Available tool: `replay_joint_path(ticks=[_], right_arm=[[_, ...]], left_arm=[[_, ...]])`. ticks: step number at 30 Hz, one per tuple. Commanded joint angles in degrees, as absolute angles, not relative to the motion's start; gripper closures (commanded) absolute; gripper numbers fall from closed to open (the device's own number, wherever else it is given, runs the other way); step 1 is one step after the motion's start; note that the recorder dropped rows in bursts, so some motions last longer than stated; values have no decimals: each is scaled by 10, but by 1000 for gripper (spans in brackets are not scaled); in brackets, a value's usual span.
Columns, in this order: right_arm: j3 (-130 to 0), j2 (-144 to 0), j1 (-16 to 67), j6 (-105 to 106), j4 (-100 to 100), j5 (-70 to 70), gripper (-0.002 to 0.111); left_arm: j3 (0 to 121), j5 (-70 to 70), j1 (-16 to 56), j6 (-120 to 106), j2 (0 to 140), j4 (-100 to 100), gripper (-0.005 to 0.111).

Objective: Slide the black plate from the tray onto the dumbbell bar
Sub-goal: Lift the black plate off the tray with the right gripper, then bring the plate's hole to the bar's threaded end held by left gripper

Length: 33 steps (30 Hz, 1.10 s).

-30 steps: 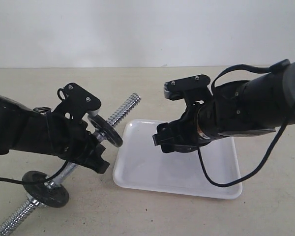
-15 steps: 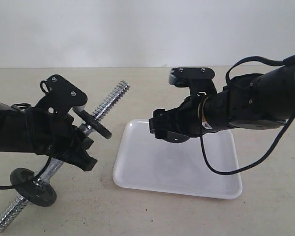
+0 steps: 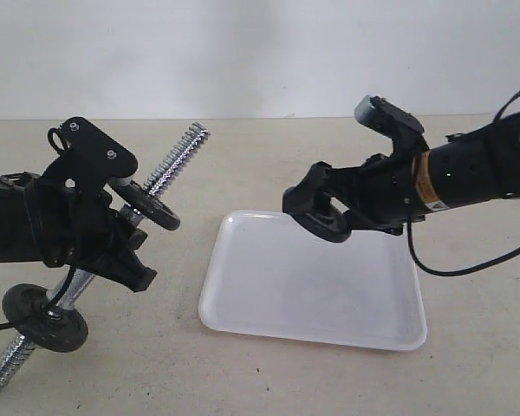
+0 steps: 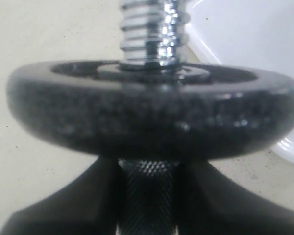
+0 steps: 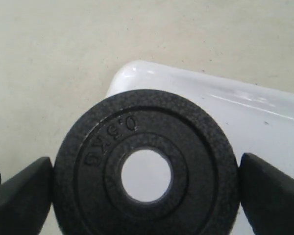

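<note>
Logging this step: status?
Left gripper shut on dumbbell bar, bar tilted up. Right gripper shut on black plate, off the tray. Nothing between plate and bar end.

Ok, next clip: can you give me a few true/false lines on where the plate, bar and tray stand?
1. The plate lies flat in the tray. False: the right jaws hold it in the air, off the tray.
2. The left jaws hold the bar tilted, one threaded end up. True.
3. The plate is already on the bar. False: it is apart from the bar, its hole clear.
4. Two discs sit on the bar. True.
</note>
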<state>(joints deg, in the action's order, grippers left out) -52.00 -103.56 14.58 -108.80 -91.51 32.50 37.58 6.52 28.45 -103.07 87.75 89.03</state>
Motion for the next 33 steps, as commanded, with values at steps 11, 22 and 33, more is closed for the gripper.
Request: replay_joint_path(ticks=[11, 22, 33], right_arm=[[-527, -1024, 62, -1068, -917, 613, 108], [-532, -1024, 62, -1059, -834, 661, 108], [-595, -1024, 63, -1119, -818, 700, 108]], left_arm=[[386, 15, 285, -1070, 850, 871, 102], [386, -6, 286, -1090, 850, 871, 102], [386, -57, 286, -1091, 850, 861, 102]])
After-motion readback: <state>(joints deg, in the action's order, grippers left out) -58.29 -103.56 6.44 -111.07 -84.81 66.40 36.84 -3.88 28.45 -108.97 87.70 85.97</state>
